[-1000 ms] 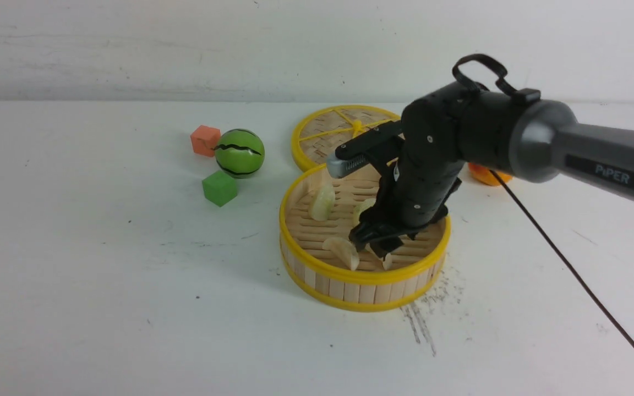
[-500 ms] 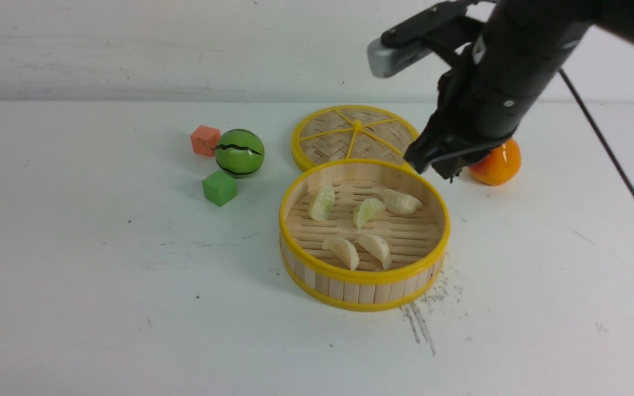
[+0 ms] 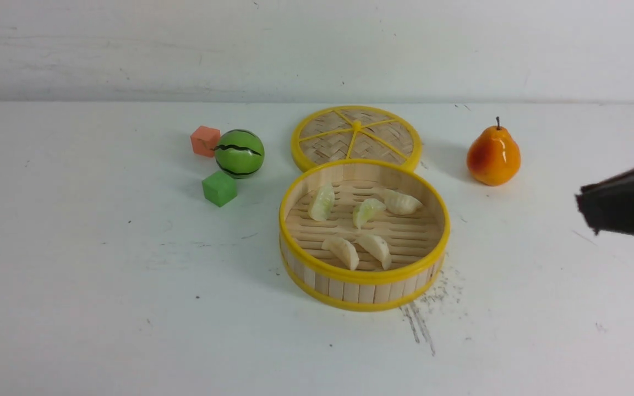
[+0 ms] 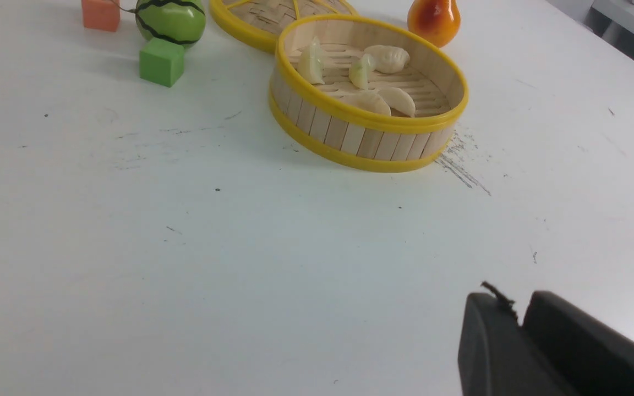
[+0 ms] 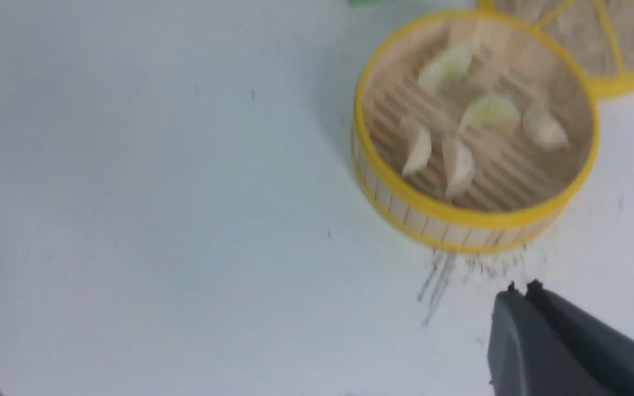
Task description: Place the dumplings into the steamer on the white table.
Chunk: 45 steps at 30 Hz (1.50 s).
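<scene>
Dumplings (image 3: 365,227), all five, lie on the slatted floor of the steamer (image 3: 365,275), which sits on the white table (image 3: 102,308) near its middle; you see three toward the far wall and two toward the near rim. Reading from your left: an orange cube (image 3: 205,140), a watermelon ball (image 3: 239,153) just beside it and a green cube (image 3: 219,188) in front; then the woven lid (image 3: 356,135) flat behind the steamer, touching its far rim; then a pear (image 3: 493,155) upright, apart from both. Your left gripper (image 4: 518,322) hangs over bare table with its fingers slightly apart, holding nothing; your right gripper (image 5: 522,291) is blurred at the right edge, clenched and empty.
</scene>
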Motion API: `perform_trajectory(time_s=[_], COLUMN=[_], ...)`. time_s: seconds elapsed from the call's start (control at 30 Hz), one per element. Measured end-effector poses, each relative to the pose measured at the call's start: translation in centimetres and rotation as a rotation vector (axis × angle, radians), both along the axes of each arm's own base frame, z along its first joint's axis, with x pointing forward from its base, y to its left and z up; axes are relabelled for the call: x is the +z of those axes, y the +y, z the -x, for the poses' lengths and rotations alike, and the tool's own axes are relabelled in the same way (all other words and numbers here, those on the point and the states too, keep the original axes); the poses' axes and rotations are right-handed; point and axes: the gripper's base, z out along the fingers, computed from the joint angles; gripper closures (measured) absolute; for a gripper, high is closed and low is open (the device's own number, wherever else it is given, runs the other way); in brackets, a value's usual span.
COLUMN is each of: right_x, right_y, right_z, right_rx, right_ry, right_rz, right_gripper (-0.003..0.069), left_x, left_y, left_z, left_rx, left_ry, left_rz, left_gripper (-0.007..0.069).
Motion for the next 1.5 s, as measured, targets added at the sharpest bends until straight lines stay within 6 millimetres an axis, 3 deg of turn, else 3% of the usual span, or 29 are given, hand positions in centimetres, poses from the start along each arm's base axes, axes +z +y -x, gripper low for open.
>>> perform_trajectory(time_s=[0.13,0.33,1.1,1.23,1.5], right_x=[-0.9,-2.6,-3.9,-5.6,-14.9], right_y=[-2.0,-3.5,-3.4,-3.6,-7.1], right_z=[3.4,5.5,5.7,5.3,5.5], right_rx=[-0.033,-0.059,-0.057,-0.100,-0.458], right_ry=[-0.170,-0.274,-0.242,-0.303,-0.479], right_rz=[-0.147,-0.222,-0.228,-0.264,-0.274], right_gripper=[0.0666,0.0662,0.0661,0.0662,0.0662], left_x=[0.0,0.0,0.0,0.0,0.0], left_y=[0.0,0.0,0.0,0.0,0.0], left_z=[0.0,0.0,0.0,0.0,0.0], left_rx=[0.001,0.001,0.001,0.001,0.001], left_ry=[0.000,0.001,0.002,0.002,0.002], left_rz=[0.000,0.000,0.001,0.001,0.001], left_gripper=[0.0535,0.0533,0.0512,0.0512,0.0502])
